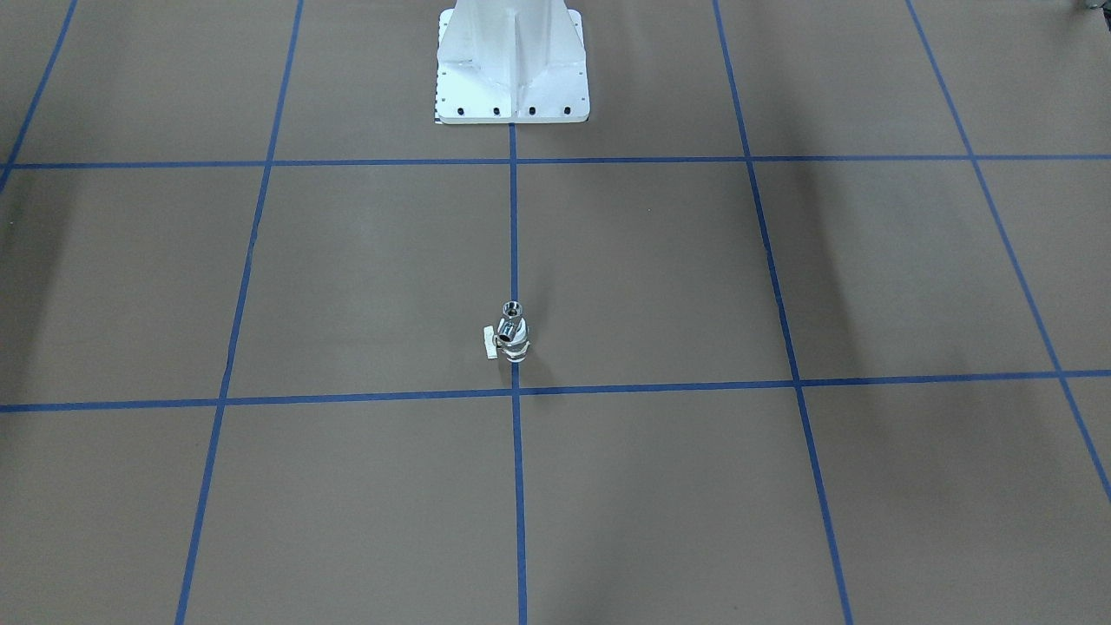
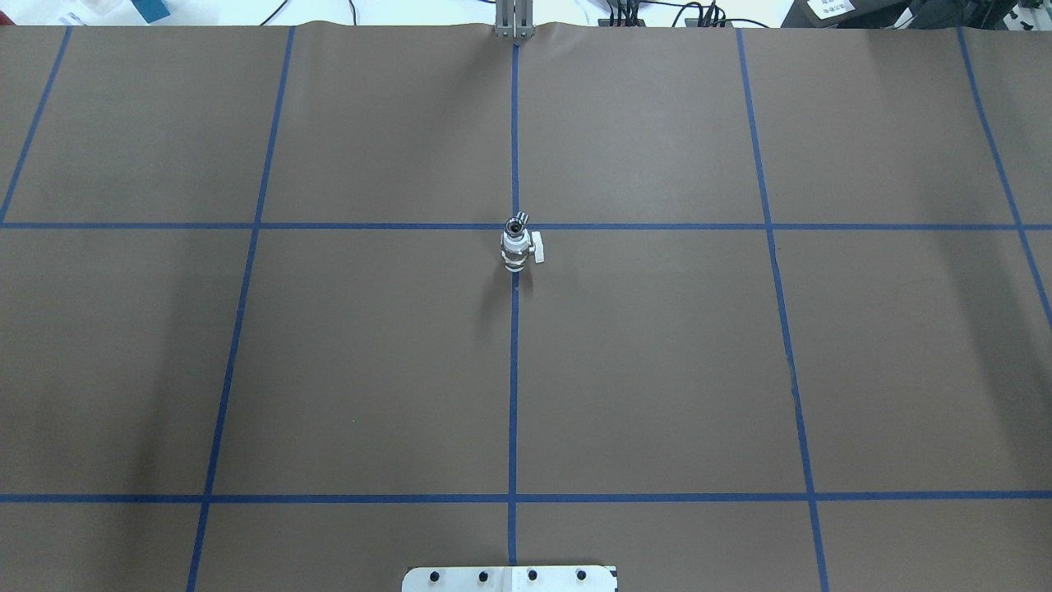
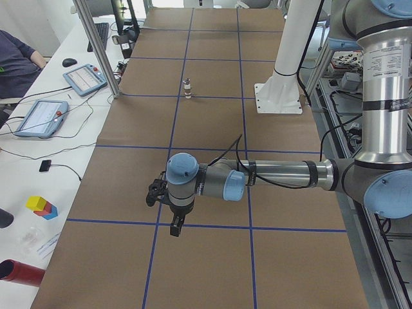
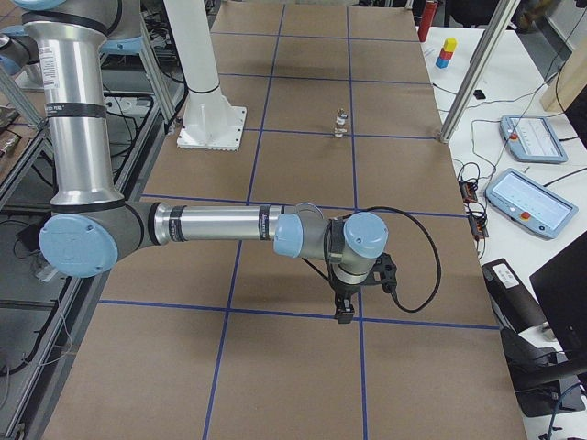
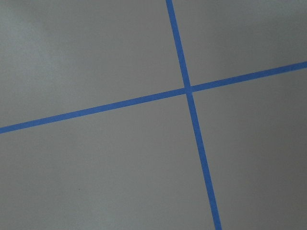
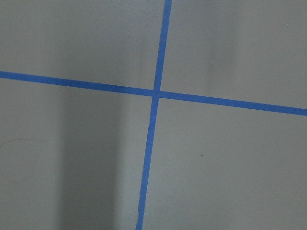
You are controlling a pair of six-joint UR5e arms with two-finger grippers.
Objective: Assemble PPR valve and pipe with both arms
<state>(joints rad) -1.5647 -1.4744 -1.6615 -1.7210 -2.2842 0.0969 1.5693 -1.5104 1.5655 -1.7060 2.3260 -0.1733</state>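
The left gripper (image 3: pixel 174 226) hangs fingers-down over a crossing of blue tape lines (image 5: pixel 96 110) towards one end of the counter (image 2: pixel 329 370). The right gripper (image 4: pixel 345 313) hangs the same way towards the other end. From these side views I cannot tell how wide either gripper stands. The left arm (image 3: pixel 277 174) and the right arm (image 4: pixel 220 225) each reach out level, well apart from the part. On the centre tape line stands one PPR valve (image 1: pixel 514 340), upright, with its handle on the robot's right. No pipe is seen on top of the valve. One white pedestal (image 1: pixel 512 69) stands behind it.
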